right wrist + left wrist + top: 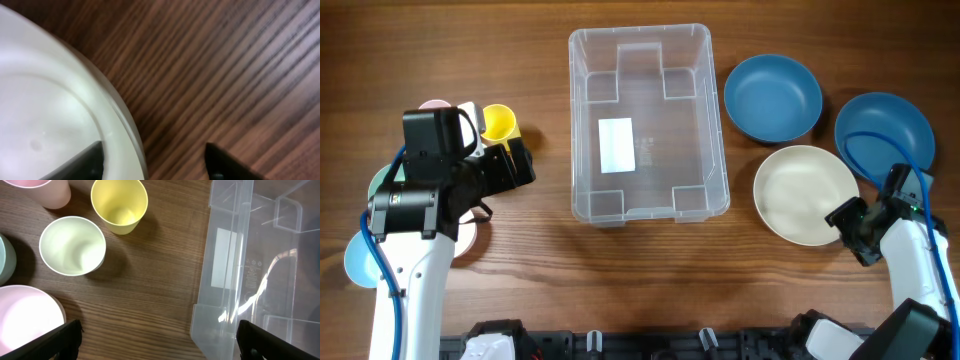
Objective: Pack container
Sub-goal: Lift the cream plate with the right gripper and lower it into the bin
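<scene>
1. Container (pixel 670 135): clear plastic bin with rounded corners and a rim. It stands upright and open-topped at the middle of your bench (pixel 540 260). A white label (pixel 616 145) lies on its floor.
2. Left pincer (pixel 160 342): left of the container and apart from it. Its fingers (pixel 65 342) are spread wide, with nothing between them.
3. Yellow cup (pixel 119 205): left of the container, upright with its mouth up, near the left pincer.
4. Pale cup (pixel 72 245): upright, just beside the yellow cup on the side away from the container.
5. Pink cup (pixel 45 190): farther from the container than the yellow cup and cut off by the top edge of the left wrist view.
6. Pink bowl (pixel 25 320): farther left of the container again, only partly in view.
7. Cream bowl (pixel 805 193): on the bench just right of the container's near right corner, not touching it.
8. Right pincer (pixel 155 162): right of the container, at the cream bowl's near right edge. Its fingers (pixel 80 165) are spread and straddle the bowl's rim, one inside the bowl and one over the bench outside. You cannot tell whether either touches the rim.
9. First blue bowl (pixel 772 97): just beside the container's right wall, behind the cream bowl.
10. Second blue bowl (pixel 885 130): well right of the container, beyond the first blue bowl.
</scene>
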Controlling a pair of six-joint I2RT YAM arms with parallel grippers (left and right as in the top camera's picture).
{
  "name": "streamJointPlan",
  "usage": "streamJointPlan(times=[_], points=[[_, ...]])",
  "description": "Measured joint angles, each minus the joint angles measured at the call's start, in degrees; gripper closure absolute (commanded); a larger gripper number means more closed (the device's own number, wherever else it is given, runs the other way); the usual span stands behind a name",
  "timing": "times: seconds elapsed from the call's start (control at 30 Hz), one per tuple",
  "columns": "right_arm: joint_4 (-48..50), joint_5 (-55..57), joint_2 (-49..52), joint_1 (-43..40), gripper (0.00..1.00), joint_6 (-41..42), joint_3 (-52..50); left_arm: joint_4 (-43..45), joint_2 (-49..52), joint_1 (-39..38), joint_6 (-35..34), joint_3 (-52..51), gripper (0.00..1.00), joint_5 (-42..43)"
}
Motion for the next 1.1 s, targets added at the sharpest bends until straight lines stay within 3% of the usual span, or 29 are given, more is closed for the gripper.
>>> streamJointPlan(times=[0.1, 0.17, 0.5, 0.73, 1.1], points=[[1.9, -0.1, 0.0, 0.0, 0.8, 0.2, 0.0, 0.0, 0.0, 0.0, 0.0, 0.0, 0.0, 0.0], [2.2, -0.2, 0.0, 0.0, 0.82, 0.2, 0.0, 0.0, 0.0, 0.0, 0.0, 0.0, 0.0, 0.0], [0.6, -0.2, 0.3, 0.0, 0.83, 0.2, -0.1, 0.0, 0.0, 0.0, 0.0, 0.0, 0.0, 0.0], [0.9, -1.1, 4.8, 0.0, 0.96, 0.2, 0.0, 0.0, 0.0, 0.0, 0.0, 0.0, 0.0, 0.0], [1.6, -3.3, 5.8, -0.3, 0.96, 0.0, 0.8, 0.0, 0.0, 0.0, 0.0, 0.0, 0.0, 0.0]])
